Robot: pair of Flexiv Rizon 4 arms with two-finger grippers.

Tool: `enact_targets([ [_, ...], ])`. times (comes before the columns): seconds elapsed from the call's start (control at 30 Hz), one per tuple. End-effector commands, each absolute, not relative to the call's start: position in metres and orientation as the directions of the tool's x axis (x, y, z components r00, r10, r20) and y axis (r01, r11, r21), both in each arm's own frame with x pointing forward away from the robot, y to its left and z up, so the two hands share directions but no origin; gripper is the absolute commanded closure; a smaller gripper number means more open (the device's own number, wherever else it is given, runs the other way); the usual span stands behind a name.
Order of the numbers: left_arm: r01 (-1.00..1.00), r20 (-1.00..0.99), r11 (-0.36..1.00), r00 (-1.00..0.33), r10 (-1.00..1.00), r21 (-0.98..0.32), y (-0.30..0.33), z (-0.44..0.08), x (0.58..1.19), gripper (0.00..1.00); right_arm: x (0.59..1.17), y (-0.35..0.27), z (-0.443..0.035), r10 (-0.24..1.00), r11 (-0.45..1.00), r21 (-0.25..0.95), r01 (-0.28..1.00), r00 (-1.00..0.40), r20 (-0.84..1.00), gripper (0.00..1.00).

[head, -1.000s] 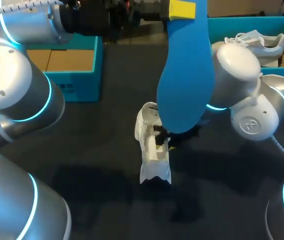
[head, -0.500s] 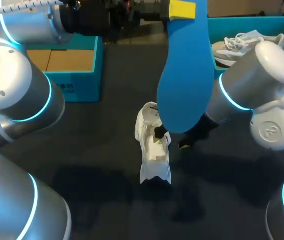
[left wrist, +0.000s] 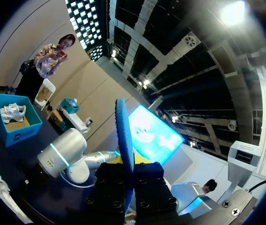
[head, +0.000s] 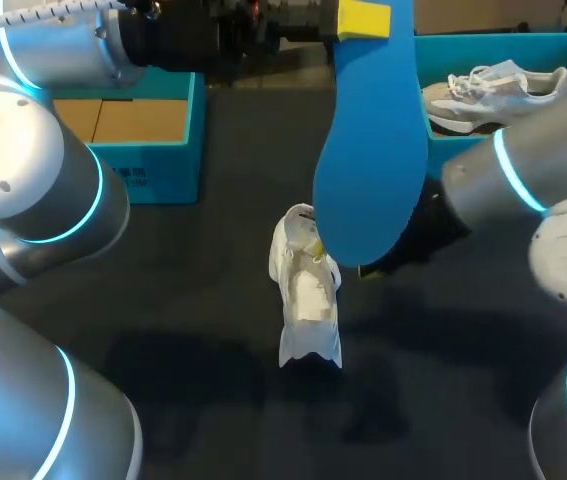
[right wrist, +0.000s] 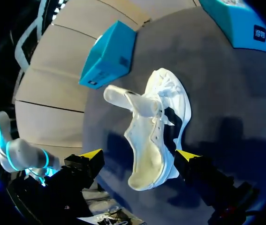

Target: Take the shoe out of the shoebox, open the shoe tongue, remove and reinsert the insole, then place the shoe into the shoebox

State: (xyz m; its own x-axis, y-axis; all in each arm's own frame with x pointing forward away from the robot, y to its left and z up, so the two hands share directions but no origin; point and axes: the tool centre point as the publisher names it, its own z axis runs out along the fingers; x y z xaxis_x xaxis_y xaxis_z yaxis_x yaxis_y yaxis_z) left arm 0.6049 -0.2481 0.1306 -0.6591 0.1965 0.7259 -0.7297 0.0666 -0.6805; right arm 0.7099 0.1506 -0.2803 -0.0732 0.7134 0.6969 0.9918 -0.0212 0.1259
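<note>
Head camera looks down on the table (head: 223, 250); left wrist faces upward; right wrist sits close over the shoe (right wrist: 144, 154), seemingly shared with the head view.

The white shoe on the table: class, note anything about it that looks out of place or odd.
The white shoe has its tongue pulled up and out, and its insole is out: the blue insole hangs above it, clamped in the left gripper. Odd for a shoe, though it fits the task.
</note>
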Motion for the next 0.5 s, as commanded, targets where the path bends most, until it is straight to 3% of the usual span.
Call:
enact_targets([
  [0.03,-0.729,0.725,0.065,-0.659,0.197,-0.681,-0.248,0.13,0.605,1.0,0.703,0.125,-0.26,0.633,-0.036,0.13,0.991,-0.078,0.771,0.0],
  [0.13,-0.729,0.725,0.065,-0.659,0.197,-0.681,-0.248,0.13,0.605,1.0,0.704,0.119,-0.249,0.585,-0.067,0.115,0.991,-0.054,0.809,0.0],
  [0.2,-0.729,0.725,0.065,-0.659,0.197,-0.681,-0.248,0.13,0.605,1.0,0.704,0.115,-0.237,0.472,-0.119,0.148,0.982,-0.075,0.878,0.0],
  [0.5,-0.729,0.725,0.065,-0.659,0.197,-0.681,-0.248,0.13,0.605,1.0,0.704,0.115,-0.237,0.472,-0.119,0.148,0.982,-0.075,0.878,0.0],
])
